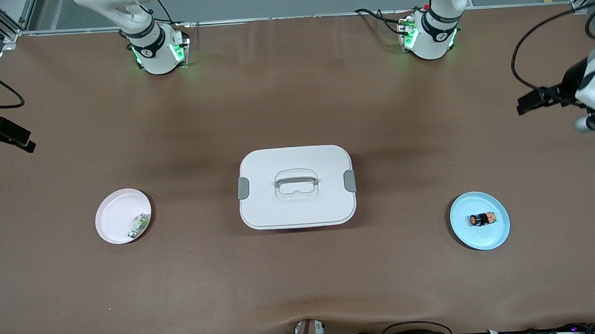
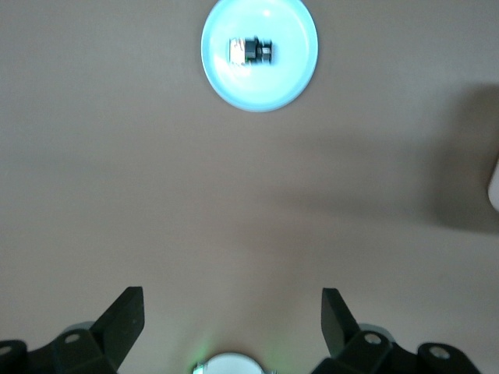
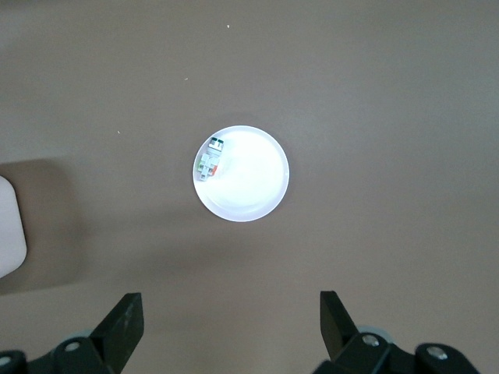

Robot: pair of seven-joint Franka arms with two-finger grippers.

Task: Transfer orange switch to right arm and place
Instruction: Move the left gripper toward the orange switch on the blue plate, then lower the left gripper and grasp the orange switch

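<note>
Orange-faced and black-bodied, the orange switch [image 1: 482, 219] is seen on its side on the blue plate [image 1: 496, 238] at lower right of the front view, long axis across the frame. The left tool [image 2: 232, 312], released and empty, is held closest; the right tool [image 3: 231, 312], likewise released, waits above the counter [image 1: 303, 287].
</note>
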